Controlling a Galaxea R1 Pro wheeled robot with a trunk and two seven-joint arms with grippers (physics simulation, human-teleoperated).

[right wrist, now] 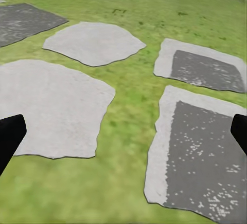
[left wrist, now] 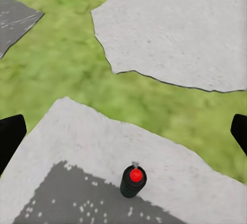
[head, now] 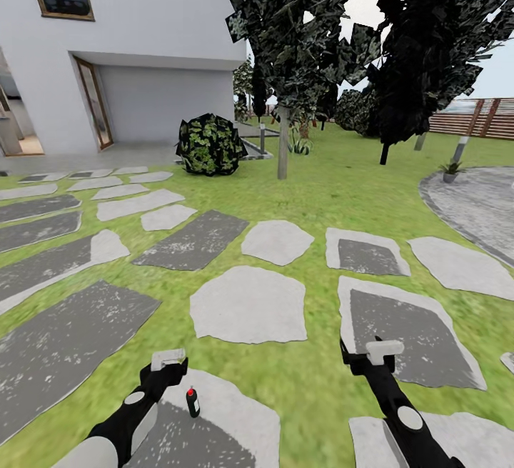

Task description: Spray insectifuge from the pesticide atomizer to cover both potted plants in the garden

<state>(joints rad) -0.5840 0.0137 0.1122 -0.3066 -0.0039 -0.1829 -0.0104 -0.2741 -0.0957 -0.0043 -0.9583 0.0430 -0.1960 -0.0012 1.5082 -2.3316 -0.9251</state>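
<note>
So going left to right in the head view: the left gripper [head: 168, 361] hangs low over a pale stepping stone [head: 235, 425], and the pesticide atomizer [head: 193, 401] stands upright on that same stone, just beside the claw on its inner side and a bit closer to the robot. In the left wrist view the atomizer [left wrist: 133, 181] shows between the two dark fingertips [left wrist: 10, 136] but near the edge of the shot, red cap up, so its long axis is vertical. Those fingers sit spread wide at both sides with nothing in them, so the left claw is open and empty. Moving right, the right gripper [head: 378, 351] hovers over grass beside a darker stone [head: 407, 336], well apart from the bottle; its tips [right wrist: 10, 136] are spread wide too, empty. My read is the left arm is clearly the nearer one, and it'd need to pull back toward the robot and drop down to close on the bottle from the side. One potted plant [head: 450, 170] sits far off at the patio [head: 478, 203] edge.
</note>
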